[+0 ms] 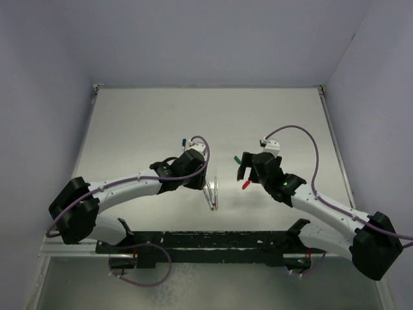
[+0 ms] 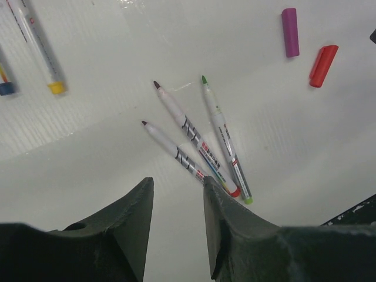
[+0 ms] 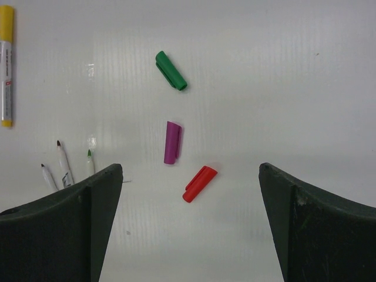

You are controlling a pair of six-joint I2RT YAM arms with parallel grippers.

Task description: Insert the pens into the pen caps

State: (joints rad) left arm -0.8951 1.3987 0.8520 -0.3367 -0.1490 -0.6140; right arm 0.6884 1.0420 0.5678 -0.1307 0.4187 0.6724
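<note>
Three uncapped white pens lie fanned on the white table just ahead of my left gripper, which is open and empty; they also show in the top view. Their tips show at the left of the right wrist view. A purple cap, a red cap and a green cap lie loose ahead of my right gripper, which is wide open and empty above the table, the red cap nearest. The purple cap and red cap also show in the left wrist view.
A pen with a yellow cap on it and the blue-capped end of another pen lie left of the loose pens. The yellow-capped pen also shows in the right wrist view. A black rail runs along the near edge.
</note>
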